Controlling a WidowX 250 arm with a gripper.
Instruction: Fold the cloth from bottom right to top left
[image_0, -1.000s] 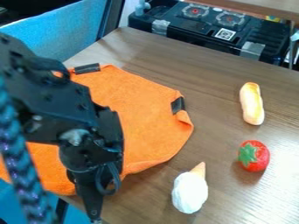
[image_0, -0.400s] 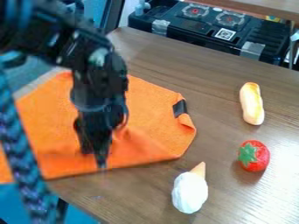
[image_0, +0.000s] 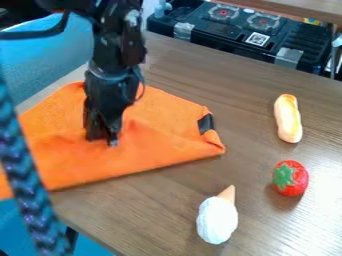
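On the brown table (image_0: 254, 165), fingers (image_0: 103, 138) pinched closed on orange cloth (image_0: 157, 147)

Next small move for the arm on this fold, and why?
Probably ease the hand slightly toward the upper-left edge of the orange cloth, staying low. It is down at the cloth's middle, short of that edge, with wrinkles around it, and the near edge runs almost straight, so the fold looks only partly made.
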